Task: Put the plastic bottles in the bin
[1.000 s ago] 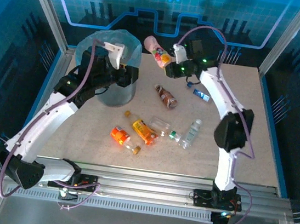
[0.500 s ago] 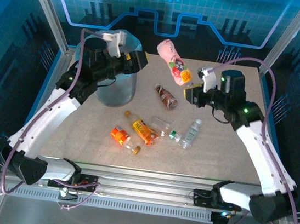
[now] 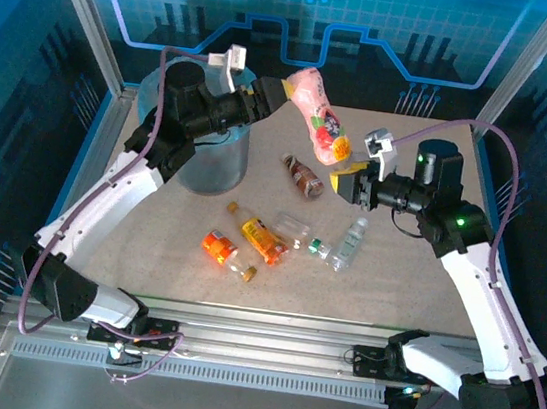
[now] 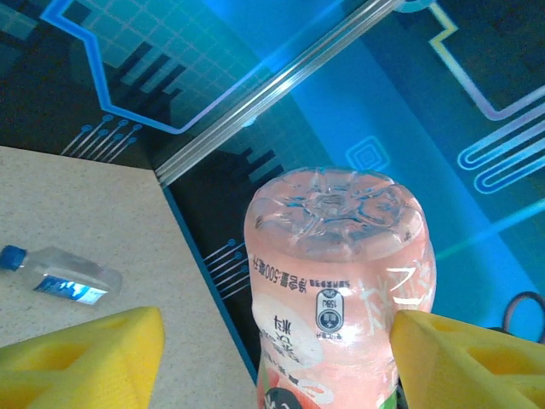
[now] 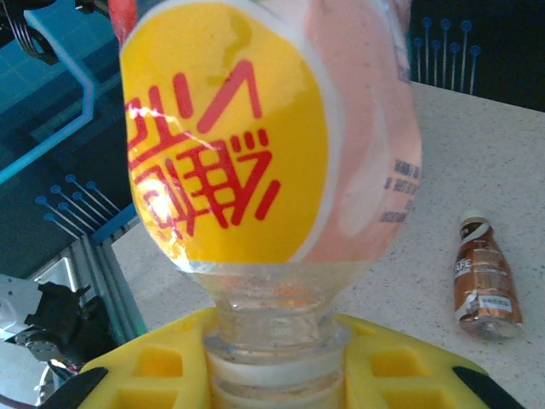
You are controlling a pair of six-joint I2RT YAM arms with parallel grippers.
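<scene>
A pink-labelled plastic bottle (image 3: 319,118) hangs in the air over the far middle of the table, tilted with its base up and to the left. My right gripper (image 3: 343,180) is shut on its neck (image 5: 271,328). My left gripper (image 3: 275,90) is open around the bottle's base (image 4: 334,256); its right finger (image 4: 464,362) is at the bottle's side, while the left finger (image 4: 81,358) stands apart from it. The grey bin (image 3: 214,161) with its light-blue bag stands at the far left, partly behind my left arm. Several more bottles lie on the table.
On the table lie a brown bottle (image 3: 302,176) (image 5: 485,277), an orange-labelled one (image 3: 262,240), an orange one (image 3: 219,248) and two clear ones (image 3: 349,243) (image 3: 300,234). A blue-labelled bottle (image 4: 60,274) lies near the far edge. Blue walls enclose the table.
My left gripper rose from over the bin toward the right, opened wider and came around the pink bottle's base. My right arm swung out to the right, carrying the bottle slightly right and up.
</scene>
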